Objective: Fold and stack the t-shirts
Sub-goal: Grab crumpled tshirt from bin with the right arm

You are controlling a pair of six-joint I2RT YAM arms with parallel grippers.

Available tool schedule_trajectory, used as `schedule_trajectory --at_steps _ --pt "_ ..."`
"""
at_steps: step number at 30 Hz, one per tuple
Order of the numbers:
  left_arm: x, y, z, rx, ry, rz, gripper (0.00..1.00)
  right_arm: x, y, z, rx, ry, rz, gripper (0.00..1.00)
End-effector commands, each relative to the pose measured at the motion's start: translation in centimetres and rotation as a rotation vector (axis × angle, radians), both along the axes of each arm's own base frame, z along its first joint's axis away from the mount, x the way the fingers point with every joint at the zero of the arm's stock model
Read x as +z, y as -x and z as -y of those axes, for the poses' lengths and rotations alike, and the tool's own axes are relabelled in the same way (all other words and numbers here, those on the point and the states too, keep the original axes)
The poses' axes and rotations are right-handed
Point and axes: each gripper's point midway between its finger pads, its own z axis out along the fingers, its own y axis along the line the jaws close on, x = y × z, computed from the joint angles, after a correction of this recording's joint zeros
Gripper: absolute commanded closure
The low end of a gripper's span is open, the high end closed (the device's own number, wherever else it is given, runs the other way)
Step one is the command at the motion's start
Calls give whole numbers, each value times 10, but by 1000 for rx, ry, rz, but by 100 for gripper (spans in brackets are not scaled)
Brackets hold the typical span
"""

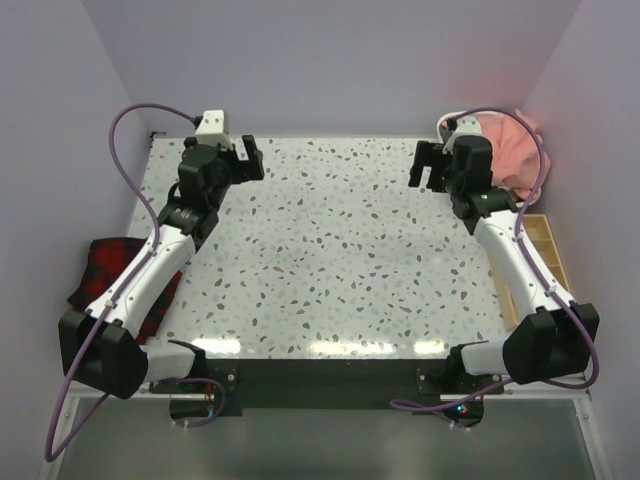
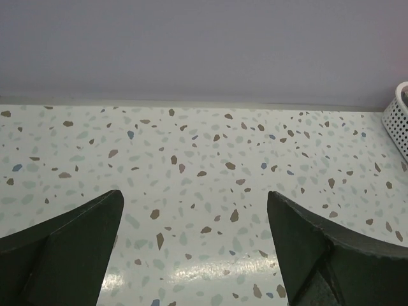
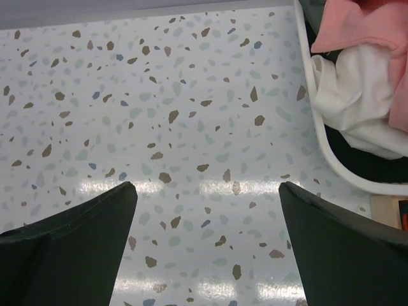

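At the near edge, the two arm bases are being recorded as bolted to the table [image 1: 330, 260], whose speckled top is lying bare between them. At the near left, a plaid cloth [image 1: 105, 275] is being noted at the table's edge; it is not being counted as task material. At the near right, a wooden tray [image 1: 548, 250] is being noted beside the table. Further out, the left gripper [image 1: 250, 160] is being held above the far left of the top, its fingers [image 2: 64, 248] spread wide with nothing between them. The right gripper [image 1: 426, 166] is likewise being held wide apart and empty, above the far right of the top and near the basket [image 3: 313, 127]. Farthest, in the far right corner, the t-shirt [image 1: 505, 150] is being found bunched in that basket, partly over a white cloth [image 3: 354, 95]; nothing is yet being folded or stacked. The step in hand is being judged as the fetch, with the task at its very start. For a clean pick, the right gripper is best being brought over the basket rim and lowered onto a raised pink fold, so that a single layer of pink is being pinched and the white cloth is being left behind. The shirt should then be lifted clear of the rim before being spread on the open top.
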Motion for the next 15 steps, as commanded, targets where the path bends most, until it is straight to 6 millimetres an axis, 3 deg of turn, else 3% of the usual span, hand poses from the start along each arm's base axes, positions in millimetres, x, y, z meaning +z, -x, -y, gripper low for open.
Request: schedule_trajectory --at_steps 1,3,5,6,7,8,9,10,11,12,15 --pt "27 -4 6 -34 8 53 0 13 -10 -4 7 -14 49 1" --pt "17 -7 7 -34 3 26 0 12 -15 -10 37 -12 22 1" --pt "11 -12 8 -33 7 5 0 -17 -21 -12 68 25 -69 1" --pt "9 -14 10 -41 12 0 0 -13 -31 -4 10 34 -75 1" --pt "9 -16 12 -58 17 -3 0 -37 -36 14 -80 87 -159 1" --pt "2 -19 16 -79 17 -21 0 -43 -43 22 -120 101 -180 1" --pt "-2 -19 21 -109 22 -30 0 -33 -55 34 -184 114 -159 1" --pt "-4 -20 23 -120 33 -37 0 -49 -63 45 -239 141 -191 1" --pt "-11 -24 26 -134 35 -57 0 -50 -69 50 -262 133 -190 1" --pt "-22 -22 31 -170 39 -104 0 -39 -78 59 -297 119 -163 1" --pt "-33 -25 44 -227 64 -138 0 -34 -100 77 -373 91 -92 1"
